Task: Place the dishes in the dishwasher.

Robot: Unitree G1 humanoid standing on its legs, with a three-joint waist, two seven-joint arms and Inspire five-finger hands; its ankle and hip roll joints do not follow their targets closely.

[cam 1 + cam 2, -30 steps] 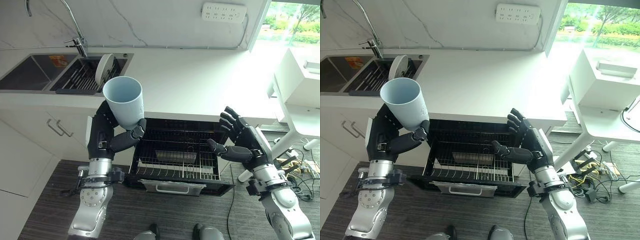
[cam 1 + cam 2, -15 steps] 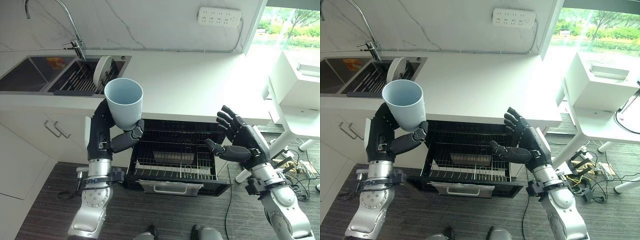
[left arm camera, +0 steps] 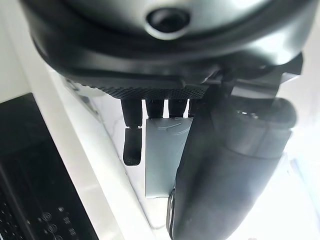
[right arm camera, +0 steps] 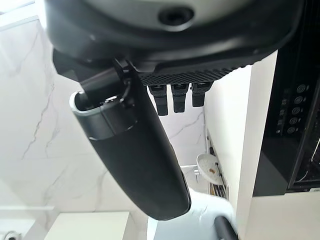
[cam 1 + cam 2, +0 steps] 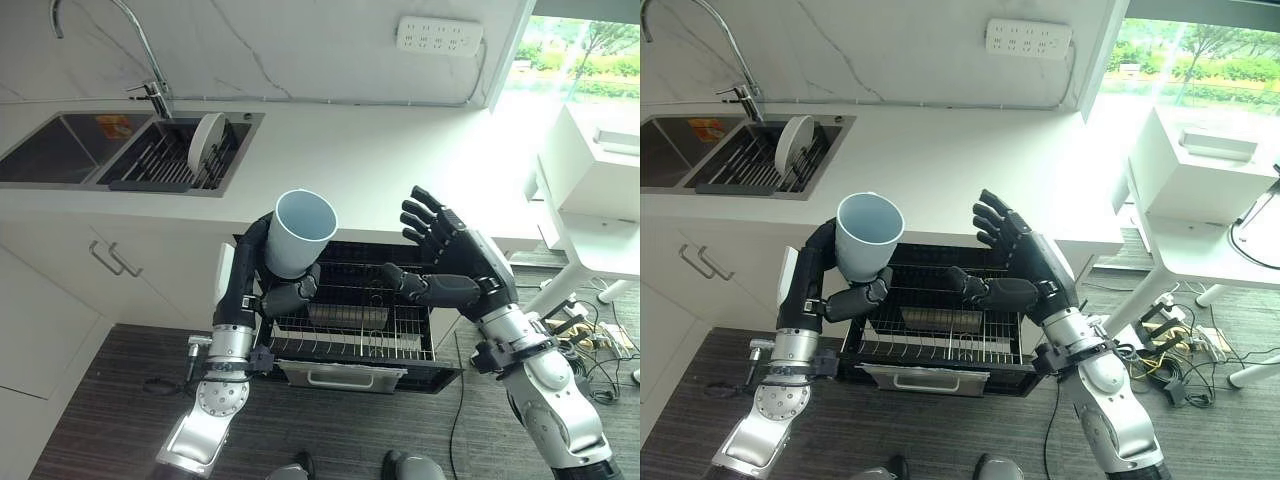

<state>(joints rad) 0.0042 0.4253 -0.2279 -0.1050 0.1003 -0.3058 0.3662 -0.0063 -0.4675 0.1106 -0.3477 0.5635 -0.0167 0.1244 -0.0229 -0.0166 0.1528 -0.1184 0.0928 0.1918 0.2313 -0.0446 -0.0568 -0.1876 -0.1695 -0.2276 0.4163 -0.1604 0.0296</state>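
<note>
Pale blue plastic cup (image 5: 300,233): gripped by left hand (image 5: 283,296), now moved right over pulled-out black wire dishwasher rack (image 5: 350,330); right hand (image 5: 455,275) spread open nearby. Handover imminent.

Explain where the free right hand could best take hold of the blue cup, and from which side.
Grip the upper wall of the cup, just under its rim, coming from the robot's right. The left hand wraps the lower part and base, leaving the top bare, and the open right hand already faces it.
</note>
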